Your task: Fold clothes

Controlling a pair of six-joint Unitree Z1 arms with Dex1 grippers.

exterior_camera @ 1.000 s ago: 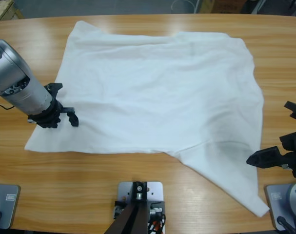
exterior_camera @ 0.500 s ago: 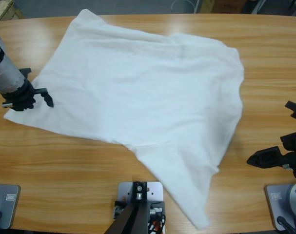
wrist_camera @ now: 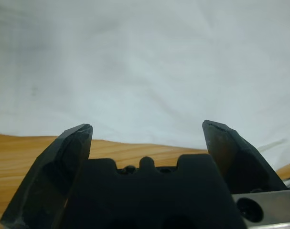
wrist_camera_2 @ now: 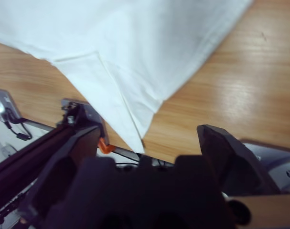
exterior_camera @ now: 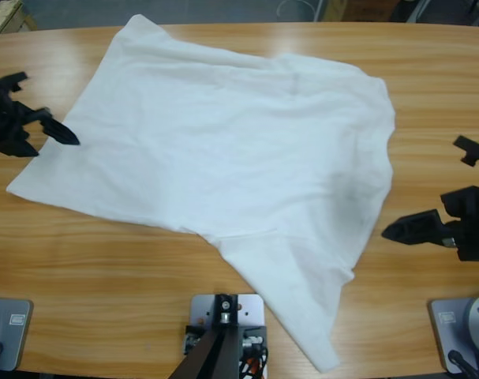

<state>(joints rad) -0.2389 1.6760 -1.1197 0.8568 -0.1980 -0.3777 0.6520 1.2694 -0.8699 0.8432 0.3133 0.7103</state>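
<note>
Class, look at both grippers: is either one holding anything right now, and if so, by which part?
Nothing is held. The left gripper is open at the edge of the white T-shirt, and the right gripper is open over bare table, clear of the cloth.

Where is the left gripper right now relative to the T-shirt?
In the high view, the left gripper sits at the table's left edge, jaws open, just off the T-shirt's left edge.

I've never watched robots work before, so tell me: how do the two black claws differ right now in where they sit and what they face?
The left gripper sits right at the white T-shirt, by its edge; the right gripper waits over bare wooden table, apart from the cloth. The left wrist view is nearly filled by the shirt, while the right wrist view looks at the shirt's pointed corner and the rig below. Both are open and hold nothing.
</note>
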